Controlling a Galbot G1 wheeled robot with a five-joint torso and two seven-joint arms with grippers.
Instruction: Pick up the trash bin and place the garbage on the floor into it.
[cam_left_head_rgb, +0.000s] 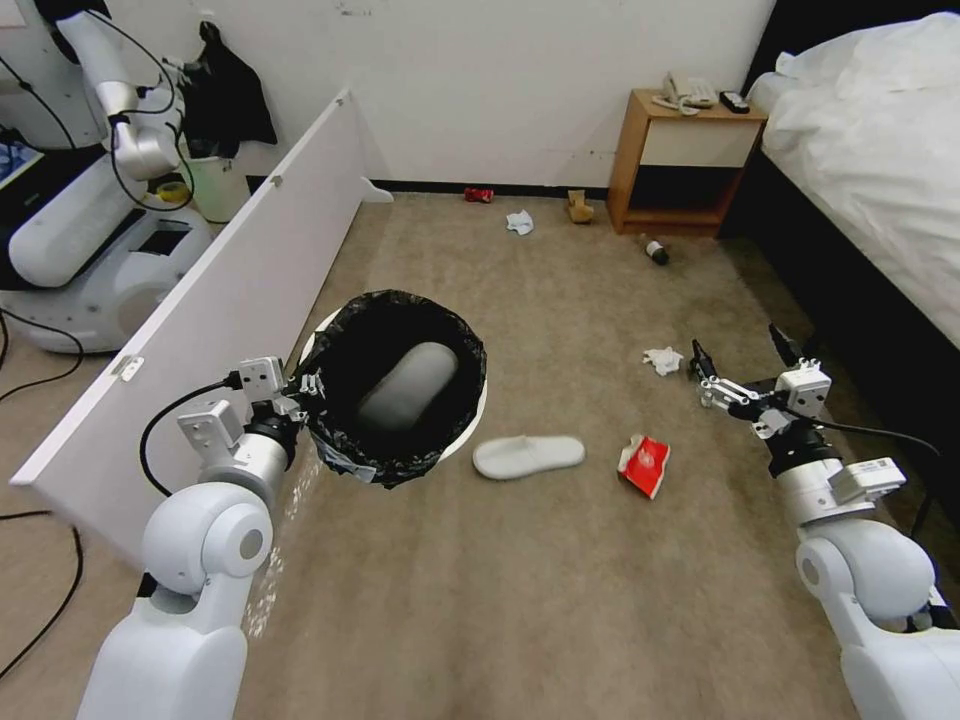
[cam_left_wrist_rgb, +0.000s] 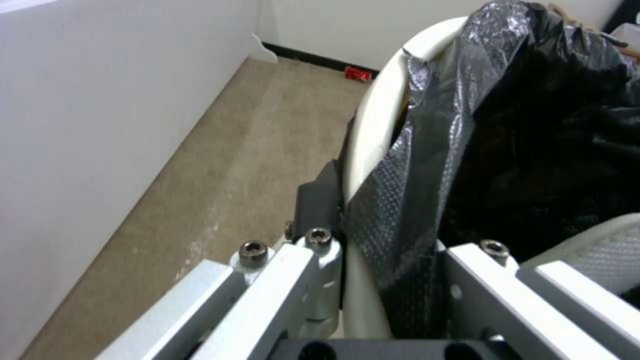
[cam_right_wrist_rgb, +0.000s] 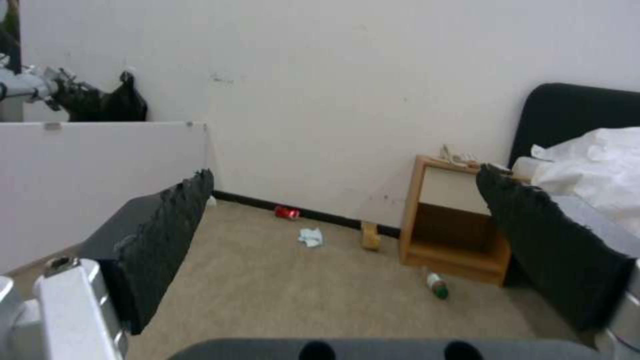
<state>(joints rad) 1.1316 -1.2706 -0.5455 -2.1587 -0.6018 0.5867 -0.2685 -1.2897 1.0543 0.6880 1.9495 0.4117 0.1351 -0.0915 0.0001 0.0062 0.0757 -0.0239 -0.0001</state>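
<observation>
Left gripper (cam_left_head_rgb: 305, 395): I have it clamped on the rim of the small round white plastic trash bin lined with a black bag (cam_left_head_rgb: 395, 385), held above the beige short-pile carpet floor (cam_left_head_rgb: 540, 580).
Bin contents: one white slipper inside (cam_left_head_rgb: 408, 385).
Bin handling: light, I judge; thin wall may flex, liner slippery.
Second white slipper (cam_left_head_rgb: 528, 455): flat on carpet just right of the bin; soft, best pinched across its edge.
Crumpled red-white wrapper (cam_left_head_rgb: 645, 465): light, crushable.
Right gripper (cam_left_head_rgb: 745, 360): spread wide, empty, near the white tissue (cam_left_head_rgb: 662, 360).

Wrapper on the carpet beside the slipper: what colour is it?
Red with white; the wrapper shows best in the head view, right of the slipper.
</observation>
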